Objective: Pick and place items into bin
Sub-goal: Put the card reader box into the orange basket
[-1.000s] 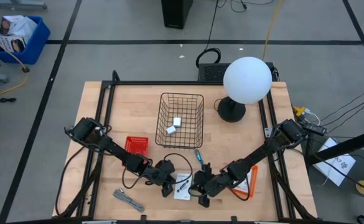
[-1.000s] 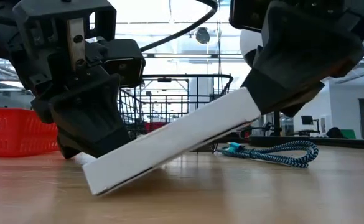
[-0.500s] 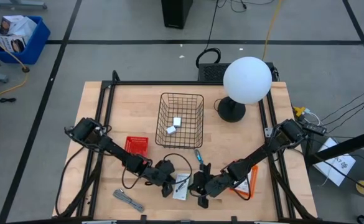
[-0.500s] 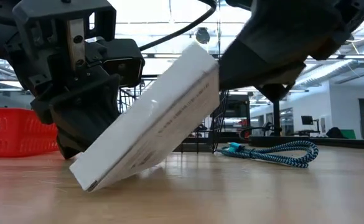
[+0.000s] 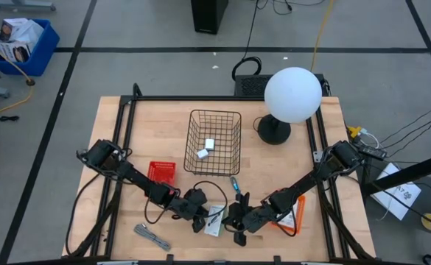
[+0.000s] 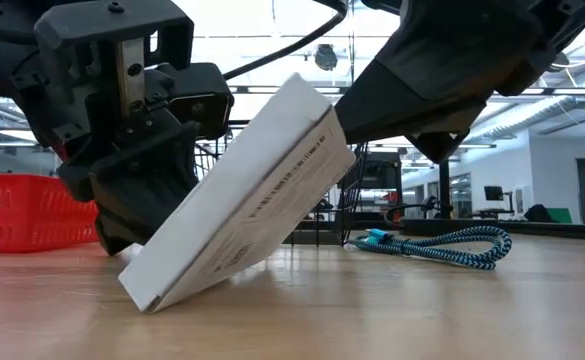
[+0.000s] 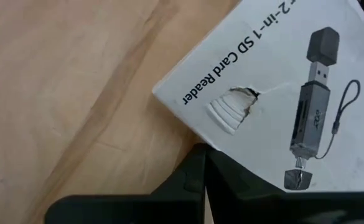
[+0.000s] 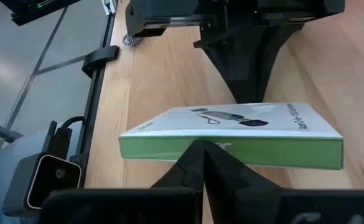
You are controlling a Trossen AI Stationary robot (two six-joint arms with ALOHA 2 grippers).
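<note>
SD card reader box tilts between 2 closed hands: left hand braces low edge on counter, right hand props raised edge.

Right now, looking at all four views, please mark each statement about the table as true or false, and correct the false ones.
1. The white card reader box lies flat on the table. False: it is tilted, one lower edge on the wood.
2. Both the left gripper and the right gripper are at the box. True.
3. The wire basket is empty. False: two small white blocks lie inside.
4. The red basket is on the left arm's side. True.
5. The grey metal tool is in the wire basket. False: it lies near the table's front edge.
</note>
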